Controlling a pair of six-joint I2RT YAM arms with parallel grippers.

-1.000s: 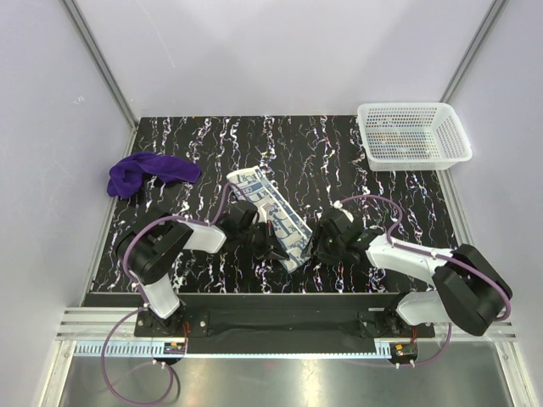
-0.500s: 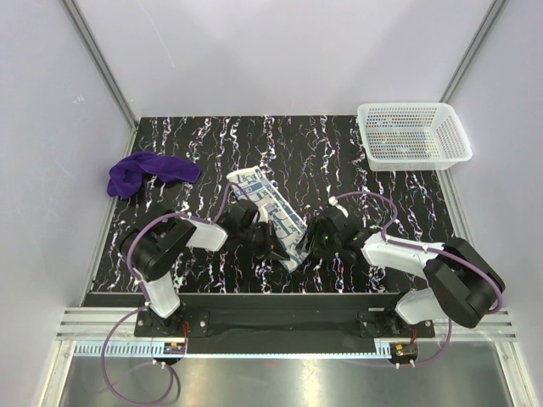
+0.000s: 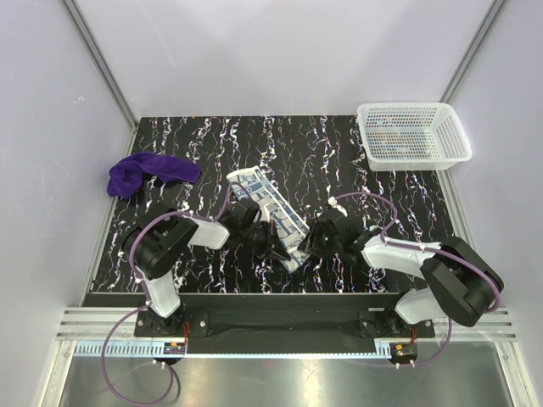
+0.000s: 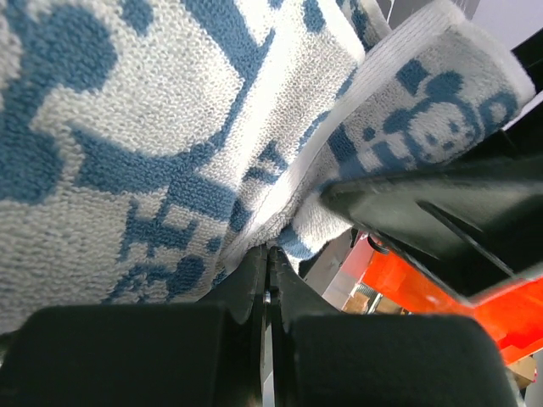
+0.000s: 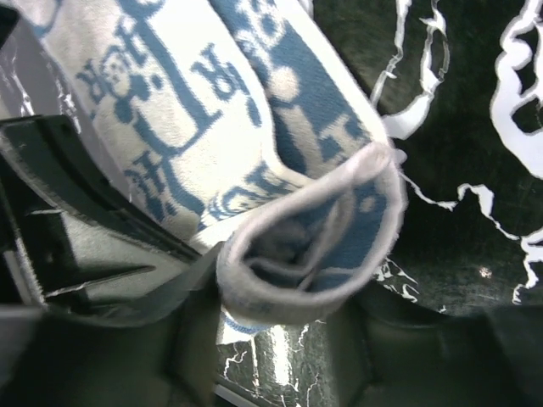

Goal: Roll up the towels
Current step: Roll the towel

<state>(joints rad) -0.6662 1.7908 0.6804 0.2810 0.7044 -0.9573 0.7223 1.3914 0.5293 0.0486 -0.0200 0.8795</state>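
The patterned towel (image 3: pixel 268 208) lies as a long strip slanting across the middle of the table, and its near end is curled into a loose roll (image 5: pixel 310 254). My right gripper (image 3: pixel 308 242) (image 5: pixel 288 309) is closing on that roll, one finger against each side. My left gripper (image 3: pixel 273 247) (image 4: pixel 270 252) is shut, its tips pressed against the towel's hem (image 4: pixel 288 199) from the other side, with nothing seen between them. The purple towel (image 3: pixel 149 172) lies bunched at the far left, away from both grippers.
A white mesh basket (image 3: pixel 413 133) stands at the back right corner. The table (image 3: pixel 212 144) has a black marbled top, and grey walls close it in on three sides. The right gripper's black finger (image 4: pixel 424 199) shows close in the left wrist view.
My right gripper has moved left onto the towel's near end and narrowed around the roll. The left gripper has shifted only slightly, staying shut.
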